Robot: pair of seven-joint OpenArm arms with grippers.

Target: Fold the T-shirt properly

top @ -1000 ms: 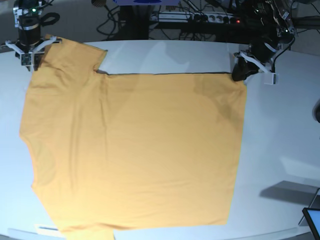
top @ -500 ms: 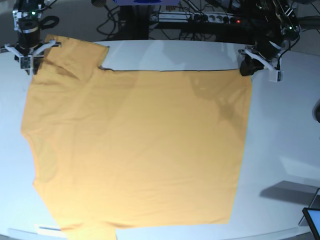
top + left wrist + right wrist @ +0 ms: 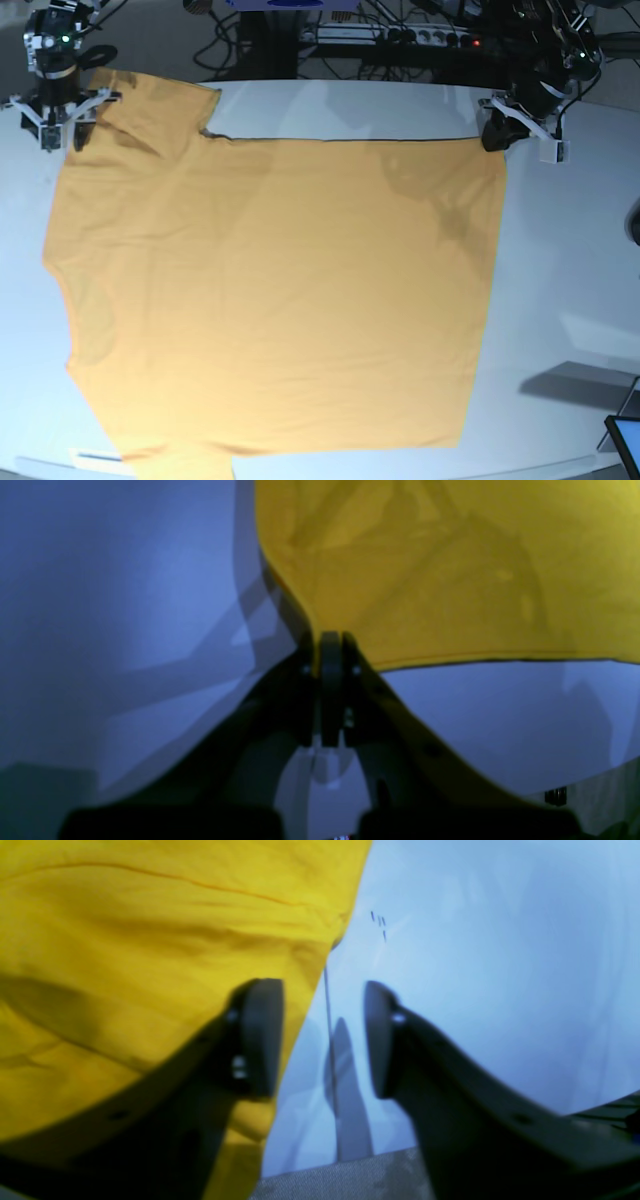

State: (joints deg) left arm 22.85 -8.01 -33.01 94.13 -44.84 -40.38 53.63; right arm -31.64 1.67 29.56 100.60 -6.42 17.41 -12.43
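Orange-yellow T-shirt (image 3: pixel 300 290): corner btwn L end effector (image 3: pixel 327 640) tips.

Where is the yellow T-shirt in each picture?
Left wrist view: the T-shirt fills the upper right, one corner between the left gripper's fingertips.
Right wrist view: it covers the left side, reaching the top and bottom edges.
Base view: it spreads from the left across the middle.
Shared landmark: the pale tabletop beside the shirt.
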